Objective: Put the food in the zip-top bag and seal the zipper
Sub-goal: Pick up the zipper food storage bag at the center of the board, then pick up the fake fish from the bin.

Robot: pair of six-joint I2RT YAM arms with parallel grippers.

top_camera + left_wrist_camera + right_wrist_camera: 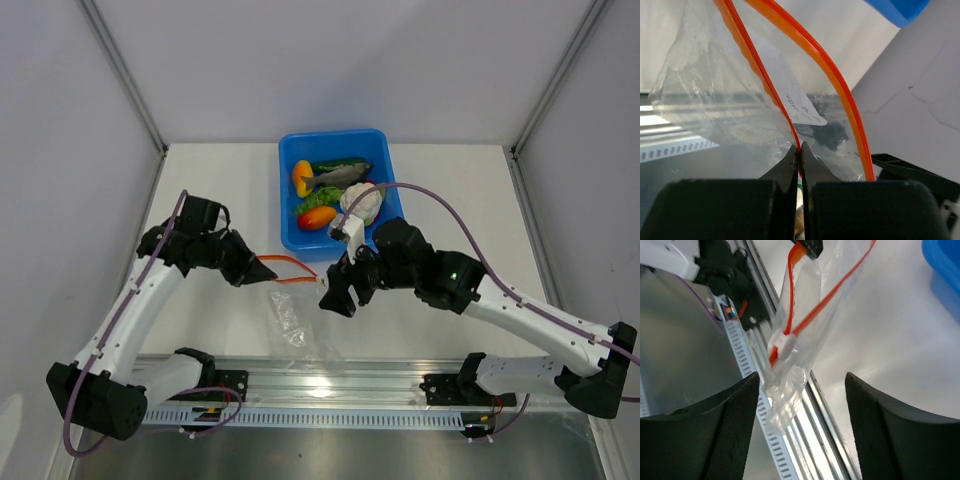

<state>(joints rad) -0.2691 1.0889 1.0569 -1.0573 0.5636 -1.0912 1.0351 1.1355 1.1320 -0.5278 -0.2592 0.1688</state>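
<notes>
The zip-top bag [292,318] hangs clear and crinkly over the table's front, its mouth spread open. My left gripper [256,268] is shut on one side of the red-orange zipper [762,75], the jaws pinched tight at the strip; the other side [840,85] arcs free. My right gripper [802,376] stands open, and the bag's end [785,390] with the white slider [782,346] hangs just in front of its left finger [735,410]. The food lies in the blue tub: grey fish [341,176], cauliflower [362,202], orange pepper [301,176], green chili [318,199], red-orange fruit [317,217].
The blue tub [292,232] sits at the back centre of the white table, just beyond both grippers. A metal rail [340,385] runs along the near edge under the bag. Grey walls close in left and right.
</notes>
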